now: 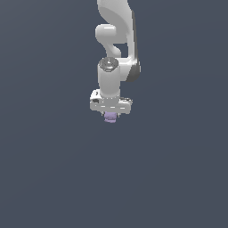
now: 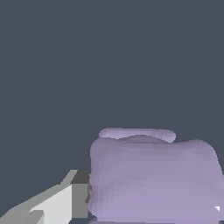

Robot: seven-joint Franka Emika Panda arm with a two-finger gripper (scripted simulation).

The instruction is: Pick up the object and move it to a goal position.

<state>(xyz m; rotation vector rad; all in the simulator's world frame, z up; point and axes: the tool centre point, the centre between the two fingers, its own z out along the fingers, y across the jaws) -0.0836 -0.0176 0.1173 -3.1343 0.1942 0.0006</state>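
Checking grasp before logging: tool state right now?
Tool: closed on the purple lump; one finger sits against its side.

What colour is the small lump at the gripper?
Pale lavender-purple lump; it shows best in the wrist view.

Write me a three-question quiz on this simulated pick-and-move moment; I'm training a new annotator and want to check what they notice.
1. True or false: the lavender object sits directly under the white gripper in the exterior view.
2. In the wrist view, what touches the object? A) a red block B) a gripper finger C) a bowl
3. Fill in: the object's colour is pale ____.

Key: 1 true; 2 B; 3 lavender.
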